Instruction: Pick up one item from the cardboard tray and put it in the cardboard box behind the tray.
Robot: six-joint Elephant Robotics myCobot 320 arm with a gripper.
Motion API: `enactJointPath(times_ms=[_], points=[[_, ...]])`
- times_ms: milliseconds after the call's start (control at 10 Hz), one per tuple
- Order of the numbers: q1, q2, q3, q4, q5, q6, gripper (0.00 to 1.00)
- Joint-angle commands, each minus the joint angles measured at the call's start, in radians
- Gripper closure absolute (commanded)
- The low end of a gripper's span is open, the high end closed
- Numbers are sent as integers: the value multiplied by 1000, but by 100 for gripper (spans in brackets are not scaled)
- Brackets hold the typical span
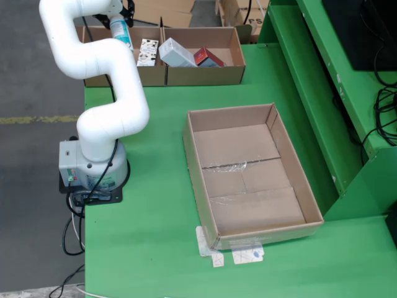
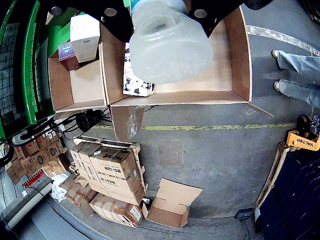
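the tray on the green table lies bare. the pincer grips a translucent plastic bottle, held over the left compartment of the cardboard box behind. only lowering and release seem left.

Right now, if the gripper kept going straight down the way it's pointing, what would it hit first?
Probably the brown floor of the cardboard box under the bottle the gripper holds; depth is unclear.

White bottle hangs above the box.
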Motion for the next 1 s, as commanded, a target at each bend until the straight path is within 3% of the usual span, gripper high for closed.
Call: enactJointPath(times_ms=[0, 200, 600, 900], points=[[-1, 36, 29, 11, -9, 1, 100], [-19, -4, 29, 86, -24, -48, 100], [-103, -170, 29, 425, -63, -248, 100], [-132, -213, 29, 520, -82, -310, 100]])
